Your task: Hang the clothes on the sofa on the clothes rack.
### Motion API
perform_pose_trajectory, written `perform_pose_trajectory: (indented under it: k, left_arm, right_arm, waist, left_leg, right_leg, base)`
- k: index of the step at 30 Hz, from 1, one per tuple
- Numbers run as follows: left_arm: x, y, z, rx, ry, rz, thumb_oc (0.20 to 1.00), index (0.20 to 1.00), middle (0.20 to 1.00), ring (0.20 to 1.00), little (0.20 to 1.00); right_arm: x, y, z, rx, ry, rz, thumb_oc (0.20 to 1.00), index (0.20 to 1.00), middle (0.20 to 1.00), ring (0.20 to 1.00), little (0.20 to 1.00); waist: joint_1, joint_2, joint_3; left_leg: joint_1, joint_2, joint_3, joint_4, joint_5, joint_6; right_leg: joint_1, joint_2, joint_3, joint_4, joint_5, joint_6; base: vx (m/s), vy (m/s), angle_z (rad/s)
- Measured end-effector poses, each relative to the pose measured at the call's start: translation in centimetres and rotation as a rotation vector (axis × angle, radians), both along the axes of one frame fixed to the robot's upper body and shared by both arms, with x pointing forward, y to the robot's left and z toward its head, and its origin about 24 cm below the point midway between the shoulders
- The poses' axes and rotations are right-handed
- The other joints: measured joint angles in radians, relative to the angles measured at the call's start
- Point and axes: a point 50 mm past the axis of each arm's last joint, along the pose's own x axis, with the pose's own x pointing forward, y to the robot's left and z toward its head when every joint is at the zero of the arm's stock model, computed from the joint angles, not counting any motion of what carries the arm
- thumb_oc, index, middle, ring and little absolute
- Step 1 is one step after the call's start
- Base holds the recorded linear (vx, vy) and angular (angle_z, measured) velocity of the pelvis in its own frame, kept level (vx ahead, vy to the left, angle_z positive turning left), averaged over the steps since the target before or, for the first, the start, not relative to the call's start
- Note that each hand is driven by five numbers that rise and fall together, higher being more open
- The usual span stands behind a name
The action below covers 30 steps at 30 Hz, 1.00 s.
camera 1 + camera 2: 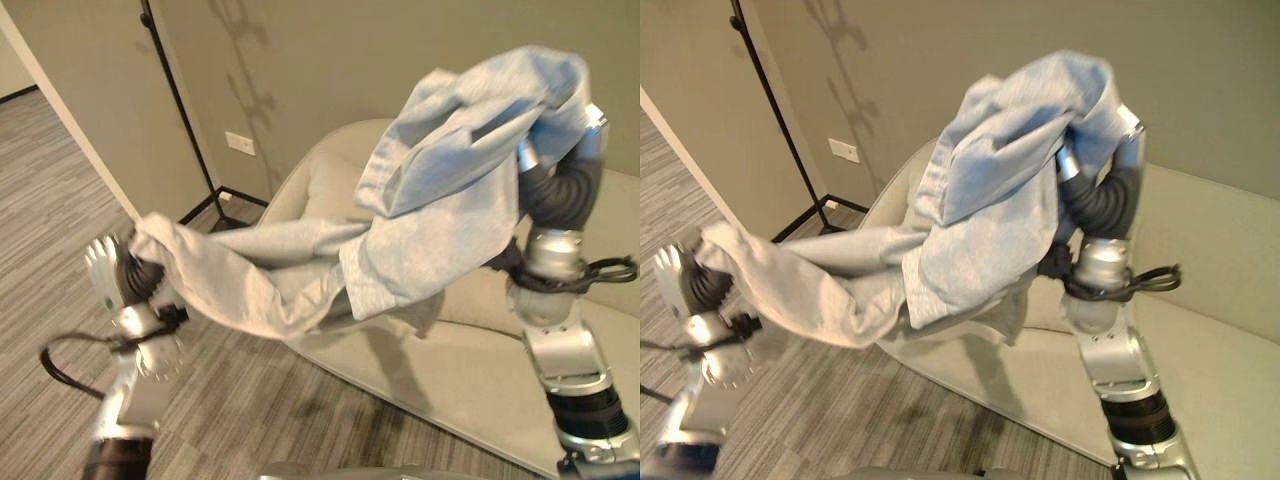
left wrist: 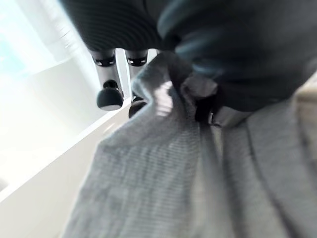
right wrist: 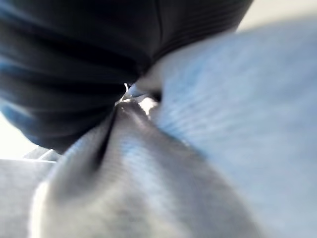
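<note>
No readable writing anywhere, so here's the layout: the light grey garment (image 1: 400, 215) is stretched in the air between both hands, above the beige sofa (image 1: 470, 385) at the right. The left hand (image 1: 135, 275) has its fingers curled round one end out over the open striped floor (image 1: 60, 215), and the left wrist view shows that pinch close up. The right hand (image 1: 560, 150) holds the bunched end up high, though I can't tell what its fingers are doing under the cloth, and the black rack pole (image 1: 180, 105) stands far left by the wall.

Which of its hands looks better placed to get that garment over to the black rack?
Probably the left. The left hand grips the garment nearest the rack's pole; the right hand holds it high above the sofa, farther away.
</note>
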Motion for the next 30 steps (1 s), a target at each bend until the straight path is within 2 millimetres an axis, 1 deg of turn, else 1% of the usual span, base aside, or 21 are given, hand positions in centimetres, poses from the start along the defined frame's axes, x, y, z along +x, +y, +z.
perform_pose_trajectory:
  k: [2,6,7,9,11,12,13,14,18,19,20,21,22,23,24,25,26,27,28,29,30]
  left_arm:
    - [-3.2,-1.1,-2.7,-0.082,0.099,0.011,0.200,0.200,0.200,0.200,0.200]
    - [0.2,-4.9,-1.5,-0.107,0.017,-0.201,0.200,0.200,0.200,0.200,0.200]
    - [2.0,-6.7,0.5,-0.090,-0.077,-0.314,0.200,0.200,0.200,0.200,0.200]
    - [2.3,-7.2,1.4,-0.085,-0.132,-0.364,0.200,0.200,0.200,0.200,0.200]
    - [3.3,-7.1,1.3,-0.114,-0.130,-0.370,0.200,0.200,0.200,0.200,0.200]
    - [3.7,-7.3,1.0,-0.117,-0.118,-0.378,0.200,0.200,0.200,0.200,0.200]
    - [4.7,-8.1,0.8,-0.123,-0.095,-0.411,0.200,0.200,0.200,0.200,0.200]
    - [4.9,-8.5,0.5,-0.138,-0.085,-0.426,0.200,0.200,0.200,0.200,0.200]
    - [4.6,-10.2,-0.1,-0.169,-0.069,-0.483,0.200,0.200,0.200,0.200,0.200]
    - [4.5,-10.5,-0.7,-0.205,-0.066,-0.468,0.200,0.200,0.200,0.200,0.200]
    - [4.3,-10.8,-1.3,-0.228,-0.043,-0.467,0.200,0.200,0.200,0.200,0.200]
    - [3.4,-9.3,-2.6,-0.209,0.018,-0.413,0.200,0.200,0.200,0.200,0.200]
    - [3.4,-8.7,-2.1,-0.150,0.020,-0.436,0.200,0.200,0.200,0.200,0.200]
    - [4.0,-8.9,-1.3,-0.103,0.011,-0.477,0.200,0.200,0.200,0.200,0.200]
    - [4.5,-9.0,-0.7,-0.053,0.000,-0.509,0.200,0.200,0.200,0.200,0.200]
    - [4.8,-8.1,0.6,0.018,-0.024,-0.524,0.200,0.200,0.200,0.200,0.200]
    - [5.1,-7.5,1.3,0.033,-0.046,-0.500,0.200,0.200,0.200,0.200,0.200]
    - [4.4,-6.7,2.0,0.060,-0.068,-0.491,0.200,0.200,0.200,0.200,0.200]
    - [4.2,-6.7,2.4,0.052,-0.093,-0.489,0.200,0.200,0.200,0.200,0.200]
    - [3.8,-7.0,1.9,0.004,-0.097,-0.473,0.200,0.200,0.200,0.200,0.200]
    - [3.2,-6.9,1.8,-0.013,-0.104,-0.464,0.200,0.200,0.200,0.200,0.200]
  right_arm:
    - [-1.9,0.4,-3.1,-0.022,0.107,0.012,0.200,0.200,0.200,0.200,0.200]
    - [0.5,0.4,-2.1,-0.148,0.065,-0.031,0.200,0.200,0.200,0.200,0.200]
    - [0.9,0.5,-1.0,-0.169,0.008,-0.055,0.200,0.200,0.200,0.200,0.200]
    - [0.9,0.6,-0.8,-0.182,-0.018,-0.066,0.200,0.200,0.200,0.200,0.200]
    - [0.8,-0.1,-0.6,-0.157,-0.041,-0.109,0.200,0.200,0.200,0.200,0.200]
    - [0.7,-0.5,-0.7,-0.158,-0.036,-0.127,0.200,0.200,0.200,0.200,0.200]
    - [0.3,-2.0,-1.4,-0.144,-0.012,-0.200,0.200,0.200,0.200,0.200,0.200]
    - [0.4,-2.8,-2.1,-0.126,0.018,-0.244,0.200,0.200,0.200,0.200,0.200]
    - [-0.8,-4.9,-3.4,-0.134,0.068,-0.344,0.200,0.200,0.200,0.200,0.200]
    - [-0.6,-5.4,-3.8,-0.158,0.083,-0.365,0.200,0.200,0.200,0.200,0.200]
    - [-0.9,-5.8,-4.7,-0.154,0.131,-0.393,0.200,0.200,0.200,0.200,0.200]
    - [-1.0,-4.8,-8.3,-0.077,0.277,-0.380,0.200,0.200,0.200,0.200,0.200]
    - [-2.1,-4.0,-8.3,-0.031,0.277,-0.371,0.200,0.200,0.200,0.200,0.200]
    - [-2.2,-3.6,-7.7,0.019,0.245,-0.366,0.200,0.200,0.200,0.200,0.200]
    - [-1.7,-3.0,-7.5,0.049,0.233,-0.352,0.200,0.200,0.200,0.200,0.200]
    - [-1.2,-1.4,-7.3,0.095,0.221,-0.293,0.200,0.200,0.200,0.200,0.200]
    - [-1.1,-1.0,-7.6,0.072,0.232,-0.272,0.200,0.200,0.200,0.200,0.200]
    - [-1.2,-0.9,-7.2,0.056,0.220,-0.268,0.200,0.200,0.200,0.200,0.200]
    - [-1.4,-0.6,-7.3,0.056,0.216,-0.256,0.200,0.200,0.200,0.200,0.200]
    - [-1.5,-0.5,-7.2,0.029,0.208,-0.242,0.200,0.200,0.200,0.200,0.200]
    - [-1.5,-0.5,-6.9,0.008,0.197,-0.233,0.200,0.200,0.200,0.200,0.200]
  waist:
    - [0.029,-0.012,-0.007]
    - [0.051,0.062,0.028]
    - [0.044,0.058,0.047]
    - [0.024,0.036,0.058]
    - [-0.075,0.008,0.069]
    - [-0.087,0.013,0.070]
    - [-0.127,0.037,0.069]
    - [-0.140,0.038,0.071]
    - [-0.131,0.094,0.047]
    - [-0.131,0.132,0.048]
    - [-0.117,0.136,0.044]
    - [-0.099,0.024,0.042]
    - [-0.089,-0.033,0.012]
    - [-0.107,-0.073,0.001]
    - [-0.095,-0.075,0.000]
    - [-0.081,-0.076,0.003]
    - [-0.093,-0.100,-0.005]
    - [-0.080,-0.086,0.005]
    - [-0.108,-0.082,0.003]
    - [-0.105,-0.042,-0.006]
    - [-0.094,-0.026,-0.005]
  left_leg:
    - [-0.079,0.020,-0.020,0.017,0.021,-0.031]
    - [-0.168,0.022,-0.111,0.031,0.065,-0.080]
    - [-0.199,-0.002,-0.118,-0.010,0.148,-0.125]
    - [-0.165,0.051,-0.071,0.039,0.093,-0.104]
    - [-0.140,0.252,-0.094,0.100,0.060,-0.153]
    - [-0.135,0.293,-0.106,0.100,0.057,-0.158]
    - [-0.143,0.429,-0.056,0.072,0.042,-0.192]
    - [-0.147,0.469,-0.028,0.046,0.044,-0.201]
    - [-0.227,0.437,-0.066,0.034,0.043,-0.212]
    - [-0.235,0.441,-0.091,0.051,-0.009,-0.116]
    - [-0.253,0.408,-0.153,0.109,0.047,-0.228]
    - [-0.309,0.324,-0.140,0.302,-0.084,-0.237]
    - [-0.437,0.225,-0.159,0.485,-0.164,-0.191]
    - [-0.482,0.175,-0.157,0.558,-0.192,-0.169]
    - [-0.498,0.165,-0.128,0.592,-0.216,-0.154]
    - [-0.504,0.171,-0.072,0.591,-0.229,-0.128]
    - [-0.482,0.132,-0.039,0.593,-0.223,-0.090]
    - [-0.453,0.111,0.007,0.587,-0.219,-0.039]
    - [-0.363,0.082,0.037,0.433,-0.183,-0.004]
    - [-0.291,0.075,0.054,0.278,-0.118,0.022]
    - [-0.212,0.076,0.075,0.158,-0.056,0.029]
  right_leg:
    - [0.023,0.029,-0.004,-0.188,0.116,-0.018]
    - [-0.005,0.025,-0.073,-0.219,0.168,-0.026]
    - [-0.045,-0.017,-0.121,-0.200,0.154,-0.016]
    - [-0.056,-0.061,-0.133,-0.202,0.176,-0.060]
    - [-0.082,-0.115,-0.140,-0.188,0.167,-0.026]
    - [-0.083,-0.120,-0.140,-0.178,0.174,-0.008]
    - [-0.091,-0.128,-0.147,-0.137,0.175,0.034]
    - [-0.103,-0.156,-0.146,-0.105,0.162,0.048]
    - [-0.110,-0.241,-0.047,-0.140,0.196,0.143]
    - [-0.098,-0.260,-0.090,-0.112,0.201,0.146]
    - [-0.094,-0.301,-0.037,-0.099,0.227,0.189]
    - [-0.090,-0.381,-0.026,-0.102,0.141,0.107]
    - [-0.079,-0.455,-0.012,-0.150,0.084,-0.076]
    - [-0.095,-0.478,0.026,-0.119,0.289,-0.204]
    - [-0.151,-0.510,0.036,-0.121,0.485,-0.100]
    - [-0.218,-0.530,0.044,-0.100,0.577,-0.004]
    - [-0.216,-0.509,-0.005,-0.009,0.556,0.055]
    - [-0.227,-0.504,-0.030,0.049,0.617,-0.022]
    - [-0.280,-0.507,0.005,0.180,0.541,-0.001]
    - [-0.314,-0.392,0.043,0.290,0.284,0.084]
    - [-0.342,-0.310,0.019,0.371,0.167,0.087]
  base:
    - [-0.39,-0.008,0.10]
    - [-0.28,0.089,0.59]
    - [-0.07,0.170,1.03]
    - [-0.02,0.336,0.69]
    - [0.19,0.686,0.45]
    - [0.24,0.744,0.66]
    - [0.15,0.449,0.73]
    - [0.13,0.348,0.64]
    - [0.23,0.661,0.26]
    - [0.24,0.752,0.32]
    - [0.23,0.689,0.00]
    - [0.30,1.092,0.16]
    - [0.21,0.929,0.39]
    - [0.07,0.574,0.34]
    - [0.01,0.570,-0.34]
    - [0.05,0.686,-0.59]
    - [0.08,0.865,-0.76]
    - [0.09,0.761,-0.12]
    - [0.10,0.627,-0.18]
    - [0.10,0.539,-0.08]
    - [0.09,0.299,-0.50]
